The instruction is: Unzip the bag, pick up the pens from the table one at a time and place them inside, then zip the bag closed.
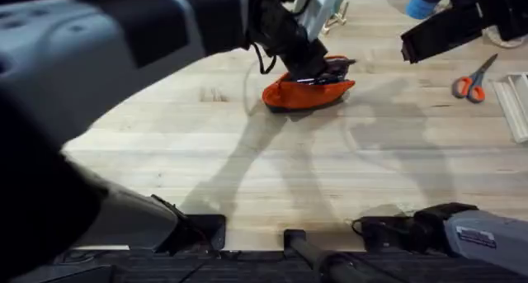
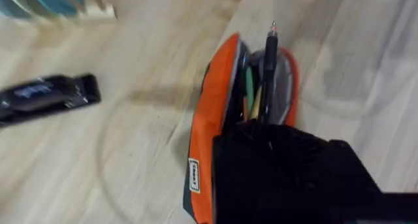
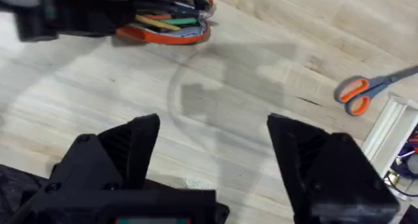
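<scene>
the soft bag lies unzipped; the left gripper holds a black pen in it; the right gripper, at three o'clock, gapes wide; likely best gripped by its zipper.

The right gripper hangs above the pale wooden table, its two black fingers spread wide apart with nothing between them. Farther off, the orange bag lies unzipped, pens showing inside, another black gripper over it. Orange-handled scissors lie well apart.
</scene>
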